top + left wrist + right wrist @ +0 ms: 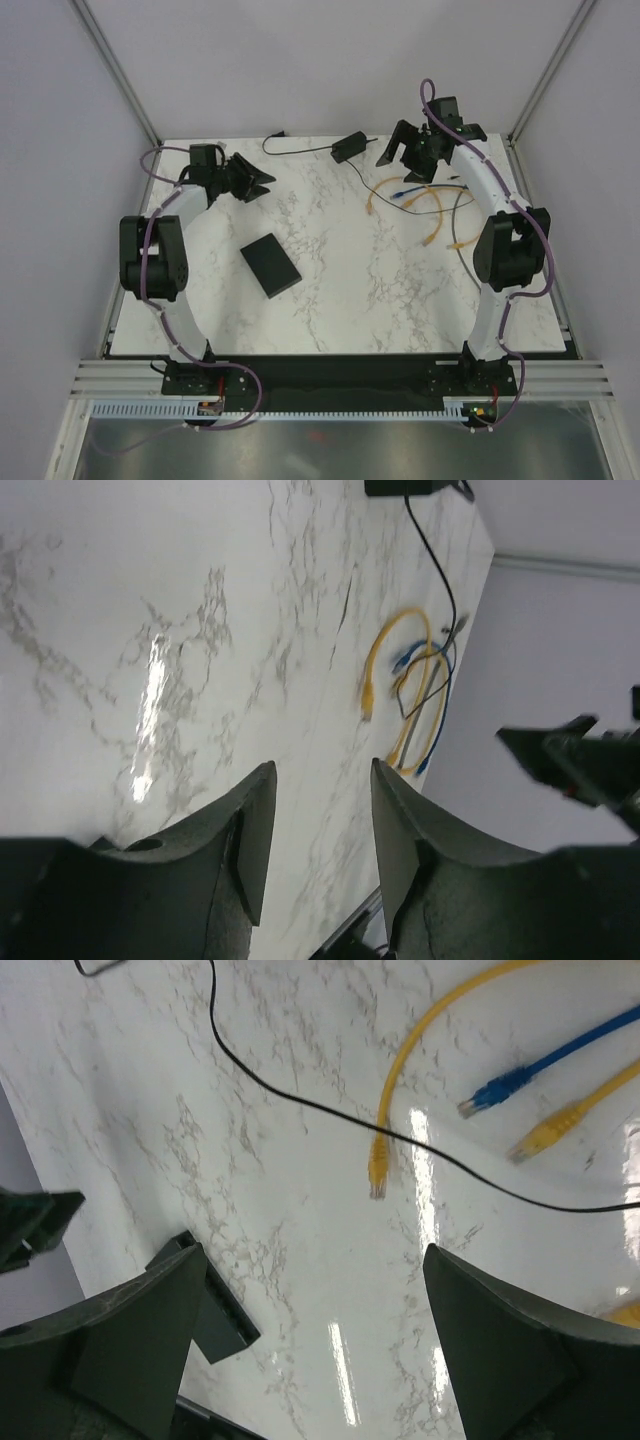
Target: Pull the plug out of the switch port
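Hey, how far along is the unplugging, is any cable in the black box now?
Done, apparently: the black switch box lies alone, with no cable in its visible edges. The yellow cables and blue cable lie loose, apart from it. In hand: nothing, as the left gripper and right gripper are open and empty. Left: seemingly nothing.

1 blk box [270, 266], 1 adapter [350, 147], 2 yel cables [378, 1160], 1 blue cable [500, 1088].
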